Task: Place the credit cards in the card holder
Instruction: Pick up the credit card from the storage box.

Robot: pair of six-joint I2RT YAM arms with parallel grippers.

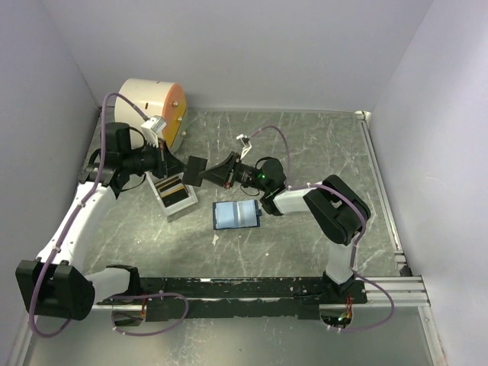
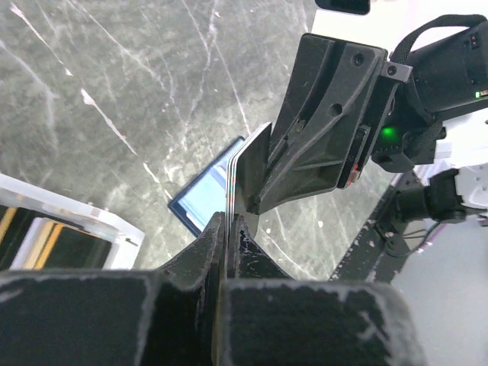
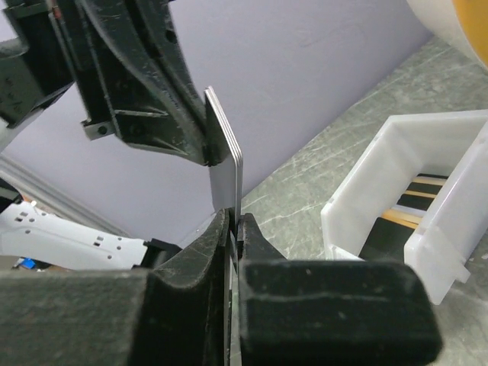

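The left hand [image 1: 191,172] and right hand [image 1: 210,174] both pinch the thin dark plastic cards [image 2: 241,179], in air behind the open blue folding card holder [image 1: 237,214]. They seem light, stiff, slippery: grip the flat faces.

1 card holder [image 1: 237,214], 1 white tray [image 1: 177,214], 1 cream cyl. [image 1: 149,103]; cards [image 3: 227,164] qty unclear.
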